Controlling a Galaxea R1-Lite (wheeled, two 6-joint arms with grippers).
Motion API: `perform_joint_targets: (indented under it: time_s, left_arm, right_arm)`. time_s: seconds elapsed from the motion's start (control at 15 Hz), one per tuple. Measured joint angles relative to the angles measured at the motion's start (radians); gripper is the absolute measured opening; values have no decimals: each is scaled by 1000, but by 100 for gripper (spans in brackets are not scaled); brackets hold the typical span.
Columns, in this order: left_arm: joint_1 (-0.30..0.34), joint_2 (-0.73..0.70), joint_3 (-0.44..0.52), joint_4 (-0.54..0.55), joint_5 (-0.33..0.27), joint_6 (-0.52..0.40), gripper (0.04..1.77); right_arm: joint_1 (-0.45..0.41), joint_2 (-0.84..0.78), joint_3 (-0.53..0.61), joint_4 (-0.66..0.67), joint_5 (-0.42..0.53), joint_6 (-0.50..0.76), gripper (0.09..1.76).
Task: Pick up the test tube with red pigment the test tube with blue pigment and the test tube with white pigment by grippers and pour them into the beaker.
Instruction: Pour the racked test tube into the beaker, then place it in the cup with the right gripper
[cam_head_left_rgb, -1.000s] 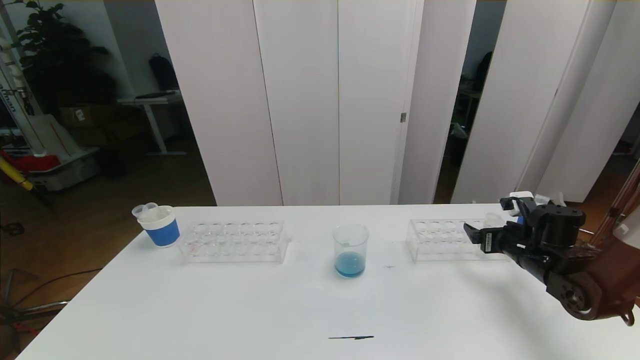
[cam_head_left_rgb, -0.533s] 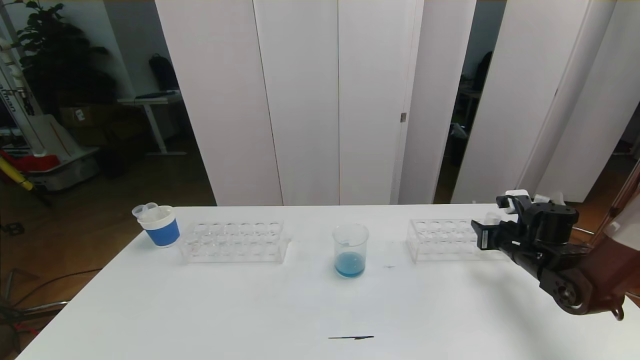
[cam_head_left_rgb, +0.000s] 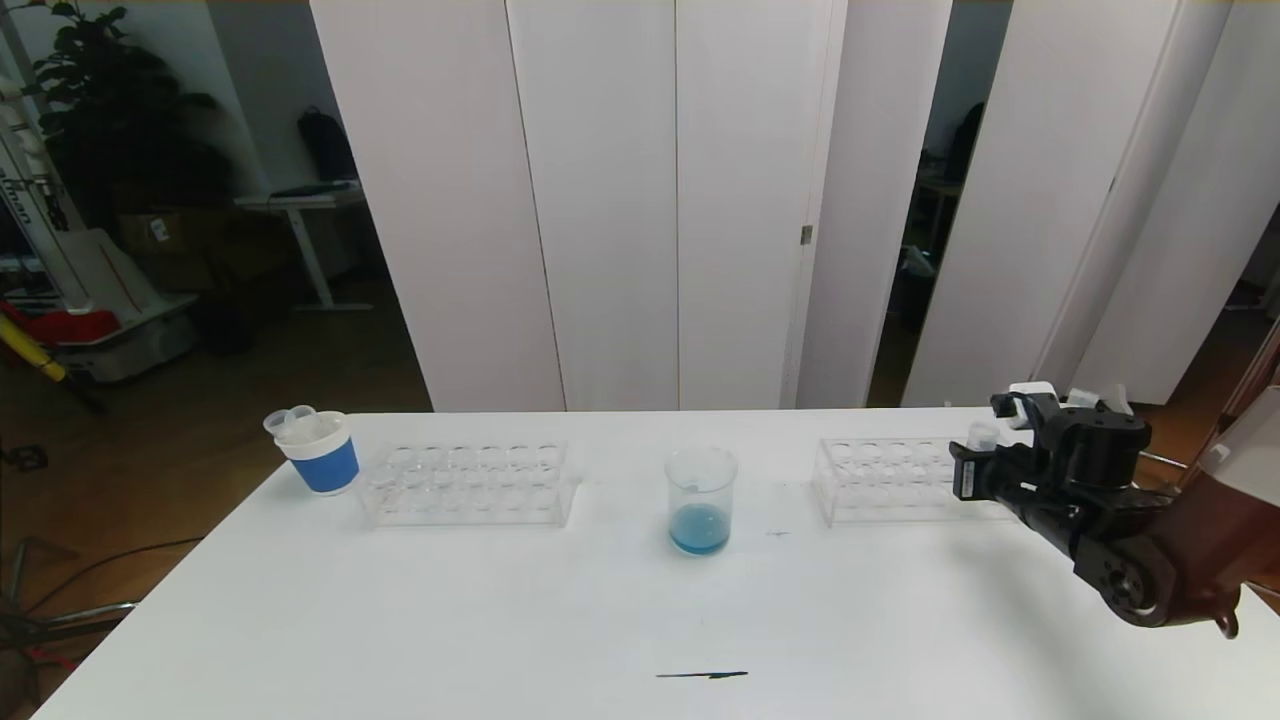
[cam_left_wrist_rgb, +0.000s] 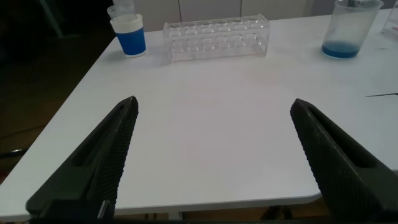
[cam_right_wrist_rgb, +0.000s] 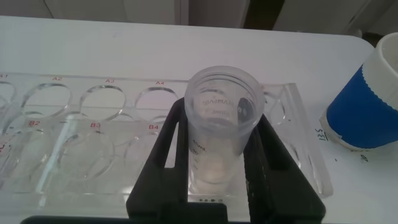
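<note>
Our right gripper (cam_right_wrist_rgb: 214, 158) clamps the test tube with white pigment (cam_right_wrist_rgb: 221, 124) in the rack (cam_right_wrist_rgb: 93, 118) near the bench's right edge; lifting askew could drag the rack.

- White folding partition panels (cam_head_left_rgb: 600, 200) behind white table (cam_head_left_rgb: 500, 620).
- Dark wood floor (cam_head_left_rgb: 200, 440) at left.
- Potted plant (cam_head_left_rgb: 100, 90), small desk (cam_head_left_rgb: 300, 200) in far left corner.

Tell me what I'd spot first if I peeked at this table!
Probably the beaker in the middle of the table, with bright blue liquid at its bottom. Next, the black right claw on the right side, shut on the test tube with white pigment over a clear rack. At the far left sits a blue-banded cup.
</note>
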Motion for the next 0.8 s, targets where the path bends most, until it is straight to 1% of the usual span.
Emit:
perform_joint_targets:
  time_s: [0.47, 0.8]
  left_arm:
    - [0, 0, 0, 0, 0, 0, 175]
    - [0, 0, 0, 0, -1, 0, 175]
  right_arm:
    - [0, -21, -4, -14, 1, 2, 58]
    - [-1, -89, -14, -9, 8, 7, 58]
